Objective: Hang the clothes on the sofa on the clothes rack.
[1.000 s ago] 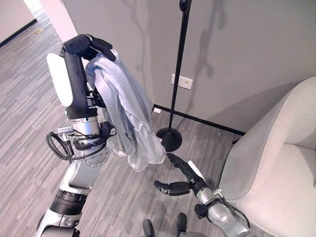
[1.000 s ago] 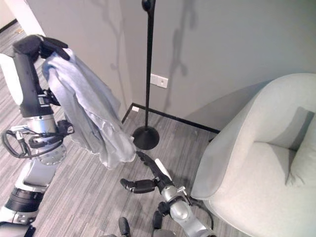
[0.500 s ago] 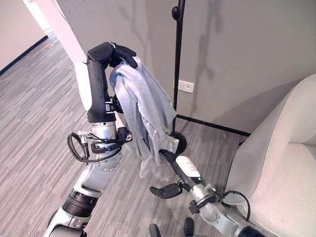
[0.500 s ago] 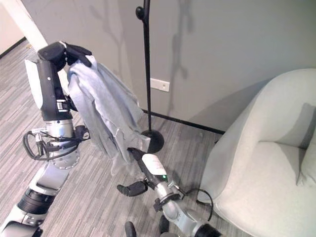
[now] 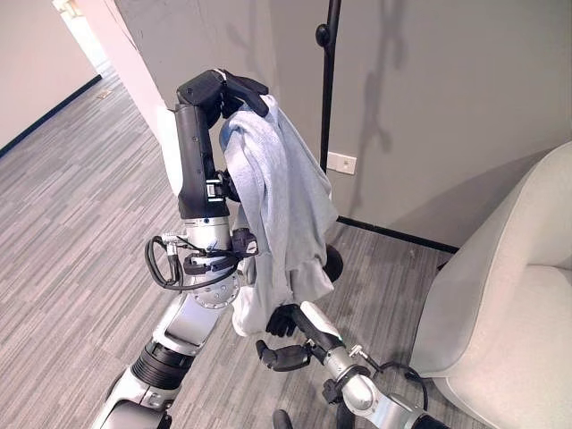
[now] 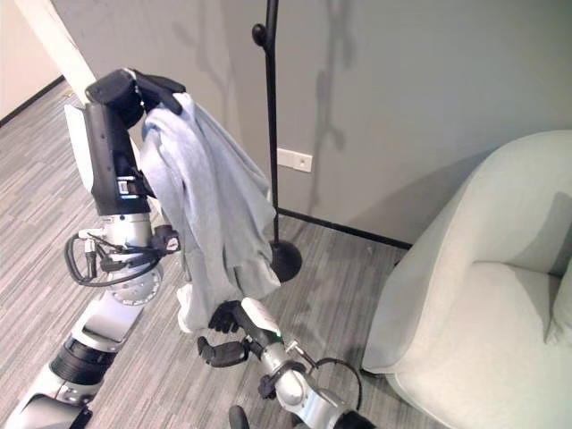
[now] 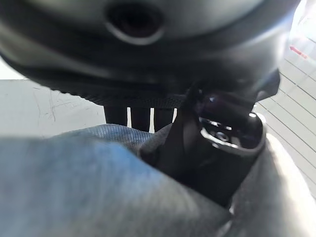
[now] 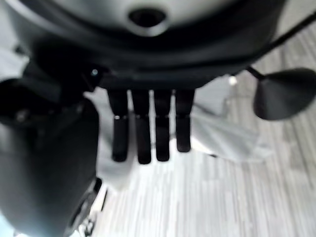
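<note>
Grey wall behind, a pale grey garment [image 5: 281, 210] hangs limp and creased from the raised left hand [image 5: 222, 89], whose fingers curl over its top. Right hand [image 5: 290, 344], fingers bent and closing, hovers by its hem, beside the rack [image 5: 328, 80].

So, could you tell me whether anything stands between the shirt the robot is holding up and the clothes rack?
Nothing visible does. The left robot hand holds the grey shirt up just in front of the rack's black pole, with open air between them.
</note>
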{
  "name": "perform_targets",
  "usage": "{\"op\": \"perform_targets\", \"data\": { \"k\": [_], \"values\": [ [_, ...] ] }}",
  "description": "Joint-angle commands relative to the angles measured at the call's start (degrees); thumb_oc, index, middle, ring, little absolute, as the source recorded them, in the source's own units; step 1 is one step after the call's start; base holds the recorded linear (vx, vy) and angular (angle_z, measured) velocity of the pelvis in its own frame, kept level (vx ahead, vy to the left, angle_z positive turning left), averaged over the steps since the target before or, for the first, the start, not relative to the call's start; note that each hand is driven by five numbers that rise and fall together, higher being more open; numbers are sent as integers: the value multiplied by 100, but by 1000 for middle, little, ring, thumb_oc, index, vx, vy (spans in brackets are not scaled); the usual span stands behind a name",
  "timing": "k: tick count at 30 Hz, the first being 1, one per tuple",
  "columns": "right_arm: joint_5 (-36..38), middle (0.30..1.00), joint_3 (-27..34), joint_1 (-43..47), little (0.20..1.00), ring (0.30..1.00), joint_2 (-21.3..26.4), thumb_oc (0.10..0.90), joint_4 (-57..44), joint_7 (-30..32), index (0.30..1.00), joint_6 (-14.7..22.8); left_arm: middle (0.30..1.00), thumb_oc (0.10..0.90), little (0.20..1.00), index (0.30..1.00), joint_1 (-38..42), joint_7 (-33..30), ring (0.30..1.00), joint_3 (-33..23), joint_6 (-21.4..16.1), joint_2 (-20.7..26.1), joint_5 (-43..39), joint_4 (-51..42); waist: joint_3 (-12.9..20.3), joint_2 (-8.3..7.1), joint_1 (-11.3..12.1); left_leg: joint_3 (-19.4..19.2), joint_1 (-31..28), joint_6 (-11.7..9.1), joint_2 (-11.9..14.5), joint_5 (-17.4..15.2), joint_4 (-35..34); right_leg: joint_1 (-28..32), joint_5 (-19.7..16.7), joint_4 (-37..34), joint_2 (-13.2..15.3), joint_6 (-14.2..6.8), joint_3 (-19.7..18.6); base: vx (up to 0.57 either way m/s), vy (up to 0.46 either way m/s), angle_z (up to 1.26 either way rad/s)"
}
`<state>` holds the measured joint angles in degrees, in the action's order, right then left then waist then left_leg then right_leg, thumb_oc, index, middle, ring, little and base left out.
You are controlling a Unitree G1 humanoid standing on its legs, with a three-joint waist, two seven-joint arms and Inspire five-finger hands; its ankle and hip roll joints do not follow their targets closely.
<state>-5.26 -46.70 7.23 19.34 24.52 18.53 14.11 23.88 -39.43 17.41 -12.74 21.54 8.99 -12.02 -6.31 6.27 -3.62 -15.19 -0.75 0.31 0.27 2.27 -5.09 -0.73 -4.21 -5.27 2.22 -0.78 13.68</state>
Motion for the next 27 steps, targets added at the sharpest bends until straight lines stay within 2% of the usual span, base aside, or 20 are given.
{"op": "perform_targets", "data": {
  "k": [1, 6, 12, 14, 17, 18, 20, 23, 25, 27],
  "values": [
    [1179, 300, 328, 126, 300, 300, -395, 400, -74, -324, 300, 581, 300, 400, 300, 300, 1028, -138, 300, -216, -505, -60, -15, -191, 414, -187, 127, -278, -384, -233, 199, -551, 9, 173, 355, 27, 200, -533, 11, 0, 0, 0],
    [1927, 300, 623, 1, 300, 300, -343, 400, -91, -591, 300, 643, 300, 400, 300, 300, 972, -124, 300, -289, -573, 8, -31, -155, 462, -235, 128, -292, -422, -229, 186, -569, 9, 191, 337, 27, 198, -546, -7, 0, 0, 0],
    [1652, 300, 1020, -165, 300, 300, -172, 400, -227, -258, 300, 635, 300, 400, 300, 300, 779, -115, 300, -418, -593, 133, -43, -160, 551, -307, 108, -328, -457, -222, 180, -578, 9, 199, 311, 27, 185, -558, -47, -3, 1, -1],
    [1189, 300, 1273, -263, 300, 300, -34, 400, -259, 85, 300, 545, 300, 400, 300, 300, 670, -110, 300, -503, -587, 231, -40, -204, 588, -340, 88, -339, -472, -221, 185, -575, 9, 210, 305, 27, 177, -561, -54, 0, 0, 0],
    [56, 300, 2185, -351, 300, 300, 325, 400, -341, 1175, 300, 173, 300, 400, 300, 300, 475, -152, 300, -685, -581, 337, 15, -329, 682, -404, 56, -372, -523, -203, 191, -580, 9, 233, 291, 27, 155, -563, -70, -18, -6, -9],
    [50, 300, 2190, -362, 300, 300, 328, 400, -352, 1177, 300, 166, 300, 400, 300, 300, 474, -151, 300, -681, -580, 331, 16, -331, 683, -402, 64, -376, -526, -203, 192, -581, 9, 234, 290, 27, 155, -563, -74, -17, -4, -12],
    [-195, 300, 2634, -332, 300, 300, 441, 400, -425, 1589, 300, 16, 300, 400, 300, 300, 384, -162, 300, -730, -646, 346, 33, -413, 717, -423, 52, -395, -553, -188, 193, -593, 9, 244, 282, 27, 145, -561, -100, -12, -5, -9],
    [-616, 300, 3295, -131, 300, 300, 605, 400, -532, 2332, 300, -248, 300, 400, 300, 300, 289, -169, 300, -789, -729, 361, -3, -539, 782, -453, 57, -399, -589, -165, 195, -619, 9, 266, 279, 27, 131, -555, -123, -13, -7, -8],
    [-967, 300, 3912, 143, 300, 300, 710, 400, -668, 3042, 300, -559, 300, 400, 300, 300, 130, -171, 300, -846, -802, 352, -86, -709, 839, -471, 104, -427, -677, -132, 206, -658, 9, 314, 310, 27, 96, -541, -169, -5, -8, -11],
    [-973, 300, 4076, 285, 300, 300, 680, 400, -727, 3281, 300, -606, 300, 400, 300, 300, 70, -195, 300, -872, -840, 331, -128, -782, 854, -480, 134, -454, -726, -116, 210, -665, 9, 334, 324, 27, 72, -534, -221, -4, -13, -12]
  ]
}}
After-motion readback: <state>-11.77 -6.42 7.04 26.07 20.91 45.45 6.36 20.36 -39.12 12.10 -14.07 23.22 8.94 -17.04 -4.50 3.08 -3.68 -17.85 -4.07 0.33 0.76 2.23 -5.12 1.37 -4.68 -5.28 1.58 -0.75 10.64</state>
